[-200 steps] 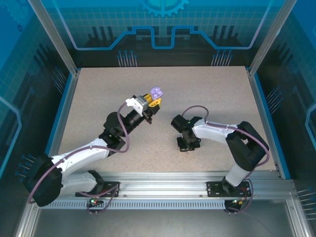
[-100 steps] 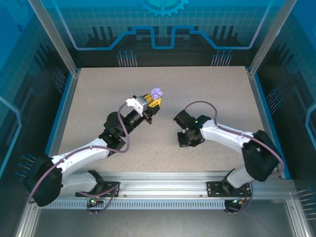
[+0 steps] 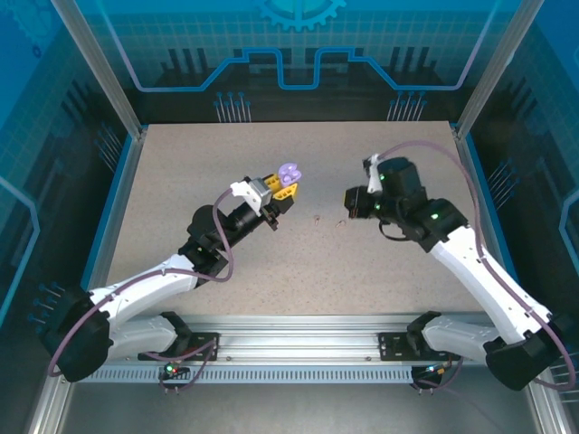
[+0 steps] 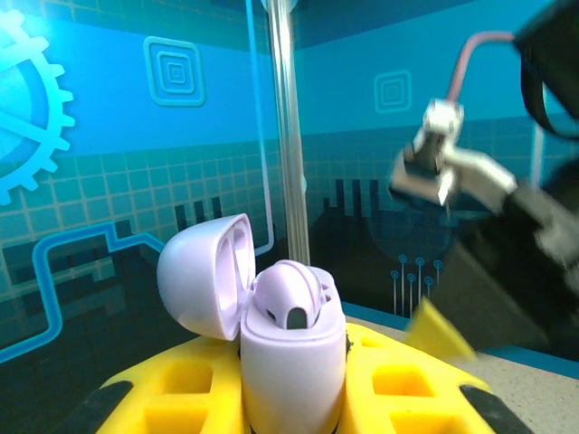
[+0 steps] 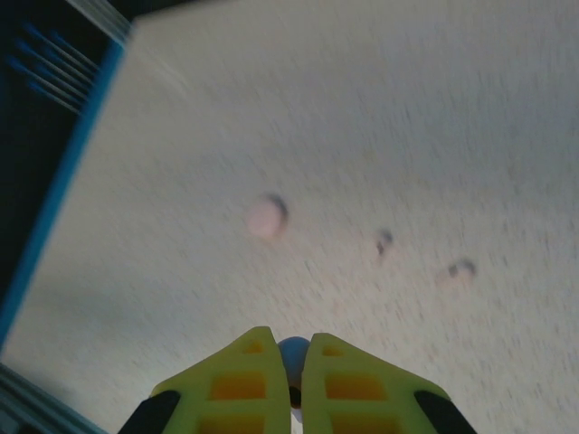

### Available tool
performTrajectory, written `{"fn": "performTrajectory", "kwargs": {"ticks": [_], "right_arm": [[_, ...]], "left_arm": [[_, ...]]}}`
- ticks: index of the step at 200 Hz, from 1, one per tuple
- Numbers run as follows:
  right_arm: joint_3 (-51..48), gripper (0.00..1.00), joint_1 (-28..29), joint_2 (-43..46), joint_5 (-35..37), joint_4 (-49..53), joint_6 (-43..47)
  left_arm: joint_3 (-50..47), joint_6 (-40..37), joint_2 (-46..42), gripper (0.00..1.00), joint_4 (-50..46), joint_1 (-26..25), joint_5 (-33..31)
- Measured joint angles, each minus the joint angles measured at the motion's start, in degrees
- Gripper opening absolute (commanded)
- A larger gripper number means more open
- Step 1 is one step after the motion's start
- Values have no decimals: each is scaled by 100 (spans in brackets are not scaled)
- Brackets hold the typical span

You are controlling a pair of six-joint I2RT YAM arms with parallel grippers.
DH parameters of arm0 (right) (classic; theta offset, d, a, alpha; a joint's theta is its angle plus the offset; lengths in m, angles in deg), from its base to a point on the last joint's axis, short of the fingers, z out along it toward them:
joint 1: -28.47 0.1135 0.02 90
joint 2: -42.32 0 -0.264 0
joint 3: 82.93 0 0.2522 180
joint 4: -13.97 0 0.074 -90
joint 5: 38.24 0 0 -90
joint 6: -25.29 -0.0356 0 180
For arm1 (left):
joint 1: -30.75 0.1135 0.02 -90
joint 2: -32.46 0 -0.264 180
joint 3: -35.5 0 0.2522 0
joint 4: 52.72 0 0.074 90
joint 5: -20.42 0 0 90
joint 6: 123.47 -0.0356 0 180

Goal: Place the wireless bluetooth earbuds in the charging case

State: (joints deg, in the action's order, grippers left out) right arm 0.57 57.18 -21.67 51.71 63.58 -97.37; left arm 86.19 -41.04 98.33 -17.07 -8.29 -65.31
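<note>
Lilac plastic makes up the open case (image 4: 291, 357), which stands upright between the yellow fingers of the left pincer (image 4: 294, 402). That pincer is clamped on the case's lower body. The lid (image 4: 204, 271) is tipped back to the left on its hinge. A lilac bud (image 4: 289, 291) sits in the case, its rounded top rising just above the rim.

From above, the left pincer (image 3: 282, 183) holds the case (image 3: 289, 171) clear of the desk (image 3: 181, 181), near the middle. The right pincer (image 3: 351, 202) hangs to the right of the case, well apart from it.

In the right wrist view, the right pincer (image 5: 291, 363) has its yellow fingers drawn almost together. They pinch a held bud (image 5: 292, 354), which is small and pale; blur hides its exact colour. It is lifted above the desk (image 5: 407, 108).

Two loose buds (image 5: 384, 241) lie on the desk beyond the fingertips, near each other but not touching. From above they are specks (image 3: 317, 217) between the two pincers. A pinkish round thing (image 5: 265, 217) lies further left on the desk, too blurred to tell more.
</note>
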Motion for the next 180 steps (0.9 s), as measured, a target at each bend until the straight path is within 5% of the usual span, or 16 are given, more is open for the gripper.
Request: {"fn": "performTrajectory", "kwargs": {"ticks": [69, 180], "right_arm": [[1075, 4, -166, -76, -918, -1274, 326], [404, 3, -125, -133, -2026, -3132, 470]], "left_arm": [[306, 20, 87, 0, -101, 2, 304], [859, 472, 868, 0, 39, 2, 463]]}}
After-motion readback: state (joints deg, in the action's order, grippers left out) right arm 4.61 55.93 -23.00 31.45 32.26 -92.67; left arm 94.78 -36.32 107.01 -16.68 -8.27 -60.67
